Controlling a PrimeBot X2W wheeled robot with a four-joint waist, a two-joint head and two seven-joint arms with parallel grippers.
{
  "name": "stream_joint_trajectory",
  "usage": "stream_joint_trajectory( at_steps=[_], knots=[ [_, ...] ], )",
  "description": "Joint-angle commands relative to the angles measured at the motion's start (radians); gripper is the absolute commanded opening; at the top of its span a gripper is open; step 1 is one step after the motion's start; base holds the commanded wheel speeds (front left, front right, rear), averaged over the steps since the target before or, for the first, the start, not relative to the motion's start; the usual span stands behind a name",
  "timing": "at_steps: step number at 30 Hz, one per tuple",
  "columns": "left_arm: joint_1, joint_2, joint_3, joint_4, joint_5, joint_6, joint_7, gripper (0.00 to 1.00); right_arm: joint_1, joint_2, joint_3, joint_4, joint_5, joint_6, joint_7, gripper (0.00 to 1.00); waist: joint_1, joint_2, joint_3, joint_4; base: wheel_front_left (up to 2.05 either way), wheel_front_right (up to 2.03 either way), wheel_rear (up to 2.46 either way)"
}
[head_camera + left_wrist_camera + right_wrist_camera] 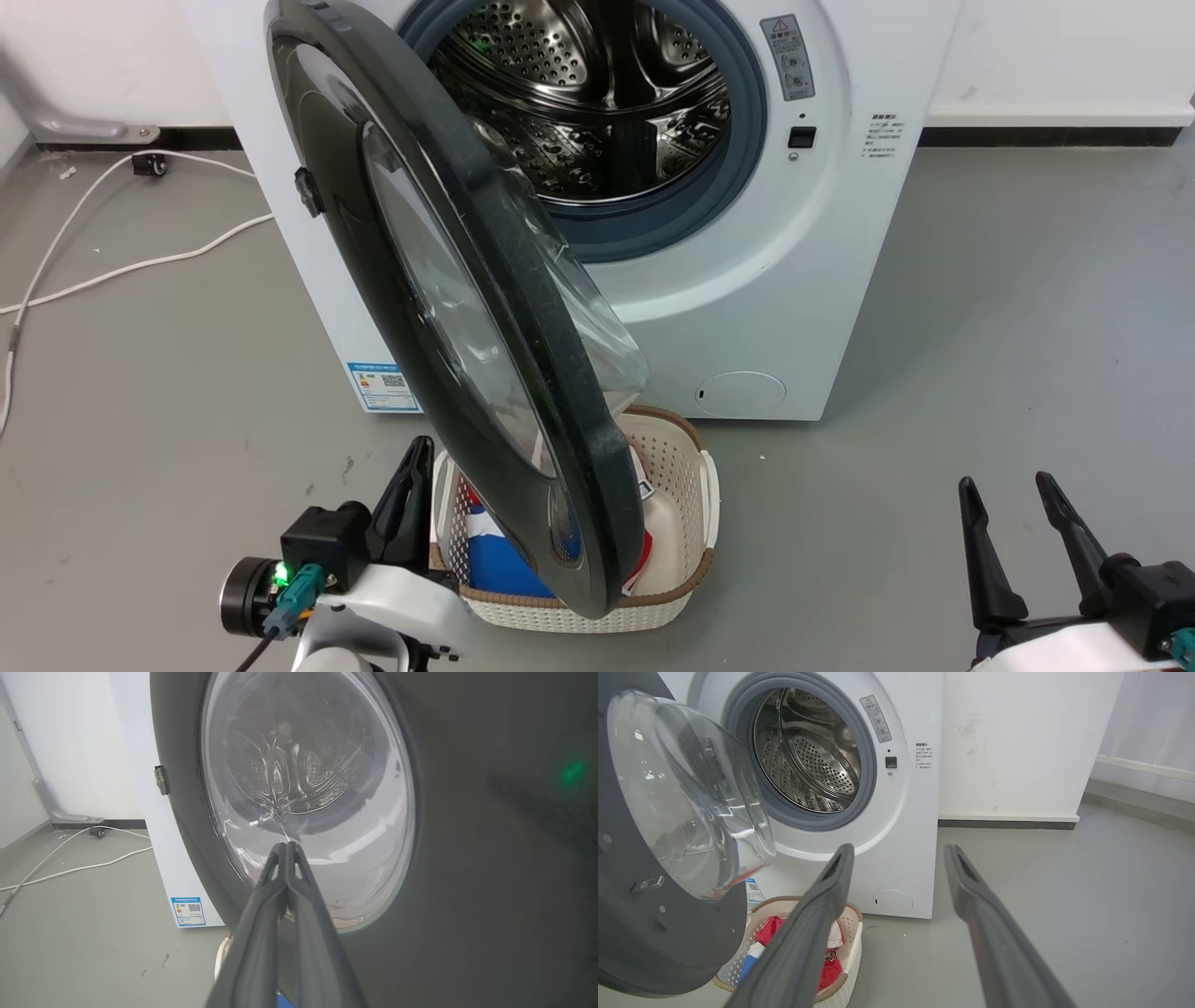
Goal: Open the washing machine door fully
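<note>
The washing machine stands with its steel drum exposed. The washing machine door, a black disc with a clear glass bowl, is hinged on the left and stands swung roughly halfway out, over the basket. My left gripper is shut with nothing in it, close against the lower outer face of the door. In the left wrist view the left gripper points at the door's glass window; I cannot tell if it touches. My right gripper is open and empty, low right, apart from the machine.
A white perforated laundry basket with red and blue clothes sits on the floor under the door's lower edge, directly before the machine. White cables trail across the grey floor on the left. Bare floor stretches right of the machine.
</note>
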Motion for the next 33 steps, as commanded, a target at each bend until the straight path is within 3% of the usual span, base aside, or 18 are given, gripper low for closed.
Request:
stream_joint_trajectory(
  at_steps=[1, 8, 18, 25, 33],
  knots=[
    [-0.01, -0.001, 0.004, -0.014, -0.005, 0.008, -0.003, 0.0, -0.017, 0.004, -0.003, 0.001, 0.009, 0.0, -0.002, 1.0, 0.0, 0.0, 0.001, 0.005, 0.0, 0.0, 0.0],
    [-0.054, -0.001, 0.011, -0.085, -0.019, 0.024, -0.003, 0.0, -0.016, 0.004, -0.008, 0.004, 0.013, 0.0, -0.007, 1.0, 0.0, 0.0, -0.002, 0.025, 0.0, 0.0, 0.0],
    [-0.164, -0.001, -0.032, -0.389, 0.0, 0.06, 0.0, 0.0, -0.018, 0.003, -0.004, 0.0, 0.007, 0.0, -0.007, 1.0, 0.0, 0.0, -0.009, 0.048, 0.0, 0.0, 0.0],
    [-0.204, 0.0, -0.196, -0.614, -0.035, 0.069, 0.074, 0.0, -0.018, 0.003, -0.004, -0.001, 0.008, 0.0, -0.008, 1.0, 0.0, 0.0, -0.011, 0.048, 0.0, 0.0, 0.0],
    [-0.173, 0.0, -0.435, -0.681, -0.133, 0.048, 0.214, 0.0, -0.006, 0.003, -0.005, 0.002, 0.018, 0.0, -0.013, 1.0, 0.0, 0.0, -0.015, 0.052, 0.0, 0.0, 0.0]
  ],
)
